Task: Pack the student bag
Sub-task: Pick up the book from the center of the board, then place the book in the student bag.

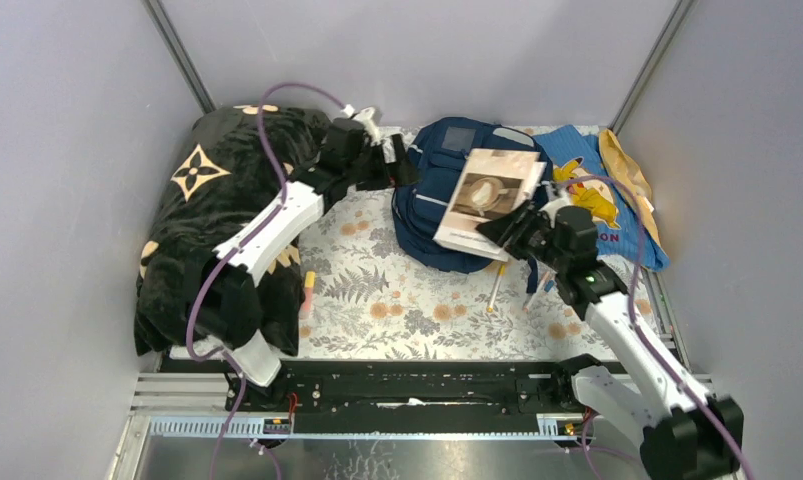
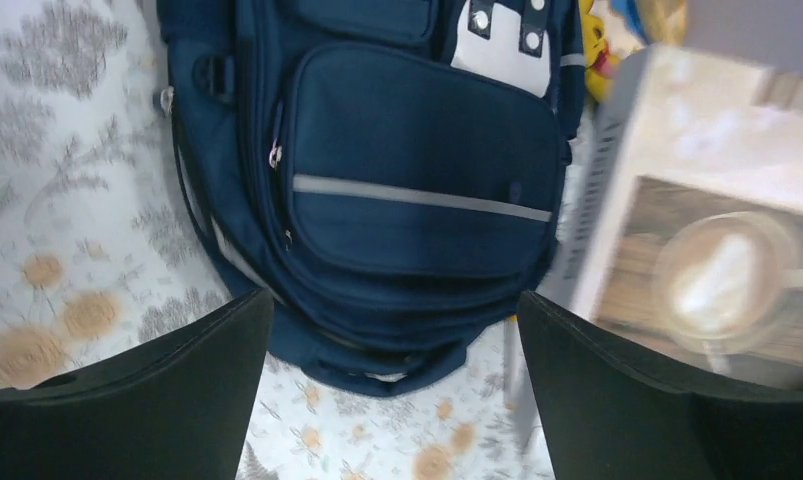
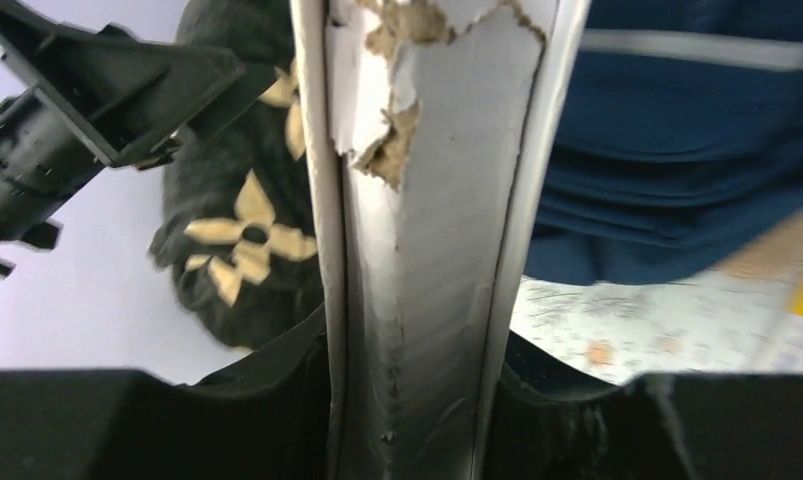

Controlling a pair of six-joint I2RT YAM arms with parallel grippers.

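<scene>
At twelve o'clock on the floral tablecloth (image 1: 377,300) lies the student bag (image 1: 432,200). It is a navy backpack lying flat, front pocket and pale stripe upward, its top toward the far wall. Over the bag's three o'clock side a softcover book (image 1: 492,195) with a coffee cup on its cover hangs tilted. The right gripper (image 1: 512,232) pinches it at its near edge.

The step in hand looks like carrying the book to the bag. To do it well, an opening must come first. No view shows the main compartment unzipped, and the front pocket's zip looks closed. The left arm would probably have to part the bag's top at twelve o'clock. The book should then go in edge first, lined up with the bag's long side and kept low, so the narrow hold does not let it swing or slip. Two pens or pencils (image 1: 495,290) at the bag's five o'clock should not be swept aside.

In its wrist view the right gripper's jaws stand about half closed on the book's worn, torn edge, one pad on each cover. The left gripper (image 1: 397,160) hovers at the bag's nine o'clock side with its jaws spread wide and nothing between them.
</scene>
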